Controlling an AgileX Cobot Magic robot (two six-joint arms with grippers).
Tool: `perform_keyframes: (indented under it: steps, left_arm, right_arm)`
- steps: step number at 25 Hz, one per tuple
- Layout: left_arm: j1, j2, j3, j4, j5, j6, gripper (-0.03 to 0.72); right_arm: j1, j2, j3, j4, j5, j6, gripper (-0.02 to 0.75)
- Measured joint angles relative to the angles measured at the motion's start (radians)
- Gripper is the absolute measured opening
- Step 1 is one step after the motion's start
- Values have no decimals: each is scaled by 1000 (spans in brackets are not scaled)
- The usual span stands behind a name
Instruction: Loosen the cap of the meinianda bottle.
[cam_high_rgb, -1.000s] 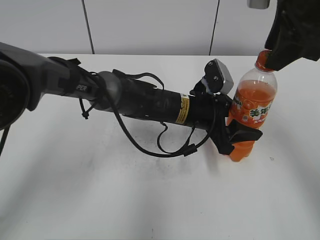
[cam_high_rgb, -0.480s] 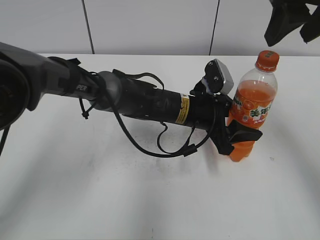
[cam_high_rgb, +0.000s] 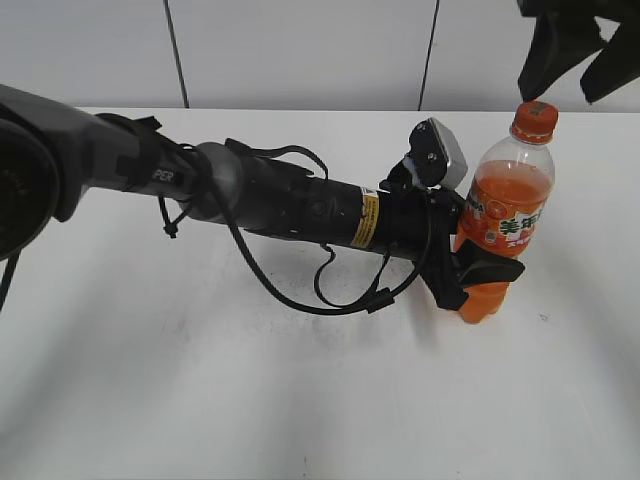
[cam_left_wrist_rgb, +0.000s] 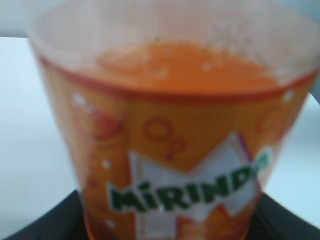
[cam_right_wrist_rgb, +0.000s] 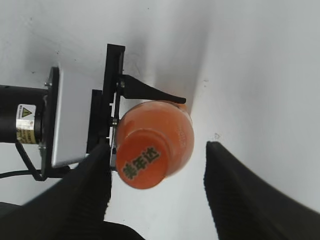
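White table (cam_high_rgb: 200, 400), plain matte top, a few faint specks & scuffs. Only one thing standing directly on it: meinianda bottle (cam_high_rgb: 500, 215), upright, base on the surface near the far-right part. Clamped low on the body by left hand (cam_high_rgb: 478, 272), fingers either side of the waist; arm itself held above the top, not resting on it, cable loop hanging under it w/o clearly touching. Soft shadow under arm & beside bottle base. Seen from right hand (cam_right_wrist_rgb: 155, 195) cam: same white surface below bottle, tiny dark fleck just right of it.
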Motion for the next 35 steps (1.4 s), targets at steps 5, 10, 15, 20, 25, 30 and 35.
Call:
perform_keyframes:
  steps: [5, 10, 15, 20, 25, 30, 35]
  left_arm:
    - [0, 0, 0, 0, 0, 0, 408]
    - [0, 0, 0, 0, 1, 0, 408]
    - [0, 0, 0, 3, -1, 0, 408]
    - [1, -1, 0, 8, -1, 1, 408]
    - [1, -1, 0, 7, -1, 0, 408]
    - [1, -1, 0, 7, -1, 0, 408]
    - [1, -1, 0, 7, -1, 0, 408]
  right_arm:
    - [0, 49, 0, 7, 0, -2, 432]
    - [0, 50, 0, 21, -3, -30, 269]
    - [0, 50, 0, 61, -5, -277, 269]
    - [0, 50, 0, 71, -4, -1013, 269]
    - [0, 50, -1, 74, 2, -1319, 269]
    - [0, 48, -2, 96, 1, -1193, 453]
    - [0, 8, -2, 136, 0, -832, 585]
